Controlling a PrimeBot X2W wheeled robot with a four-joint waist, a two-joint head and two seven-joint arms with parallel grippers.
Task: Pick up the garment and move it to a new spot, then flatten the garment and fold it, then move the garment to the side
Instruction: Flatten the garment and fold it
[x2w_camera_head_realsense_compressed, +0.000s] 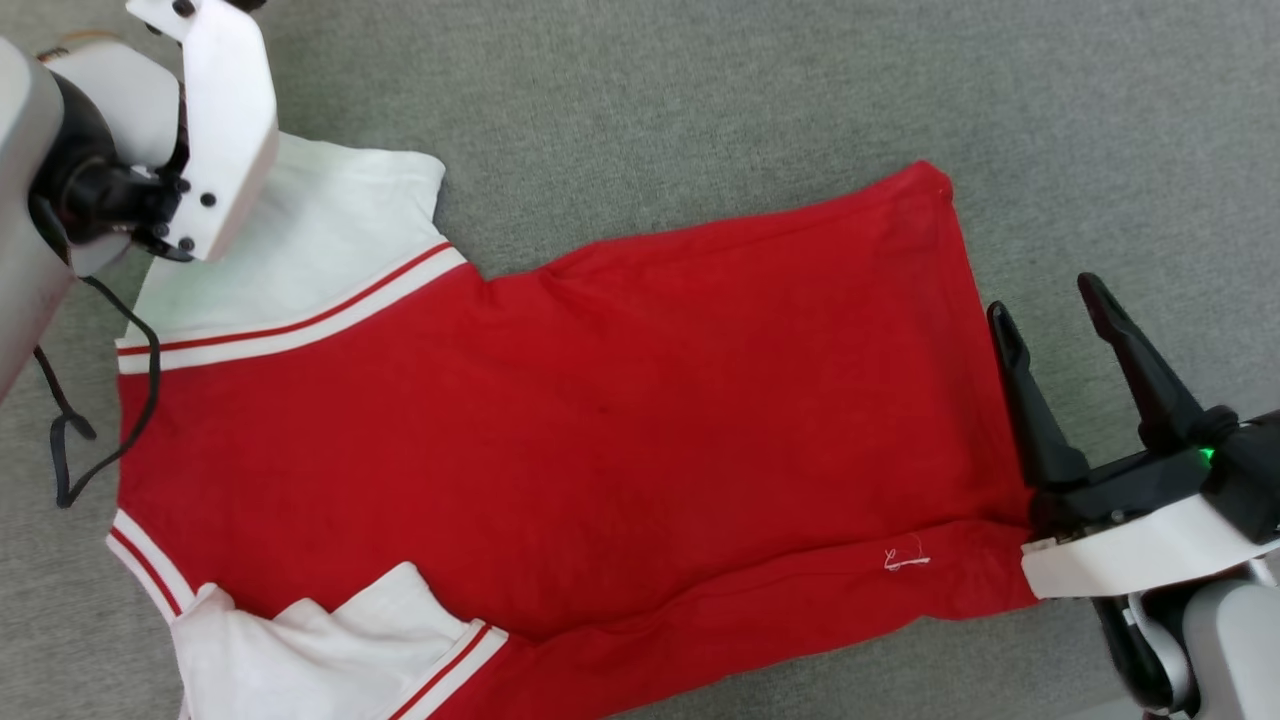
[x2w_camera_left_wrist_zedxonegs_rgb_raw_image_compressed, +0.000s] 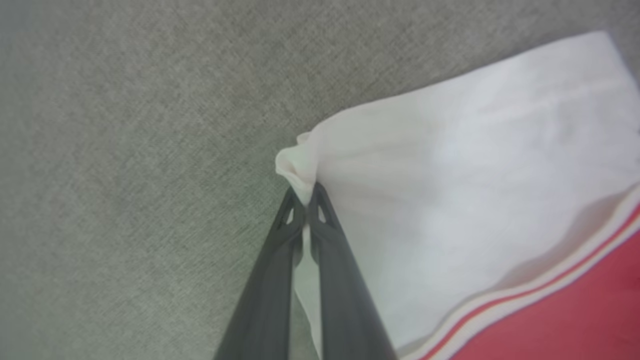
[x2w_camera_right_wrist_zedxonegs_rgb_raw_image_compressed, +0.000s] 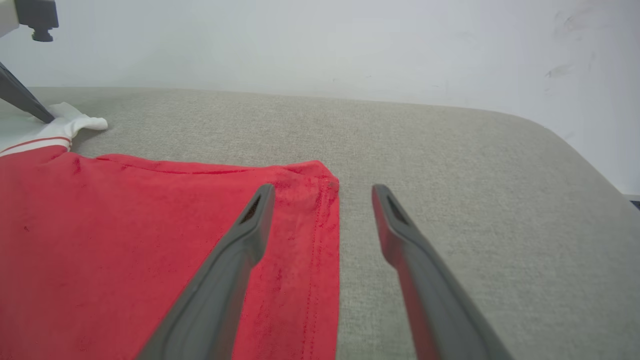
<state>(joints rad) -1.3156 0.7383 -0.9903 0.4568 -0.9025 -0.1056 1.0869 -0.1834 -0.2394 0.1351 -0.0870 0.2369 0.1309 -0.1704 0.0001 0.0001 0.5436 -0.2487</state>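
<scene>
I see the shirt (x2w_camera_head_realsense_compressed: 600, 400) flat on the grey woven bench (x2w_camera_head_realsense_compressed: 700, 90), soft red knit. Left end effector (x2w_camera_left_wrist_zedxonegs_rgb_raw_image_compressed: 305, 197) pinches a bunched corner of the white sleeve (x2w_camera_left_wrist_zedxonegs_rgb_raw_image_compressed: 450, 175). Right end effector (x2w_camera_right_wrist_zedxonegs_rgb_raw_image_compressed: 322, 192) is spread at the stitched hem (x2w_camera_right_wrist_zedxonegs_rgb_raw_image_compressed: 325, 240).

I've got the garment (x2w_camera_head_realsense_compressed: 600, 420): red tee, white short sleeves with red-and-white striped trim, lying mostly flat on the grey surface (x2w_camera_head_realsense_compressed: 700, 100). Hem to the right, sleeves to the left. Near edge folded over in a long strip, near-left sleeve rumpled. Far-left sleeve spread out, its tip bunched up.
</scene>
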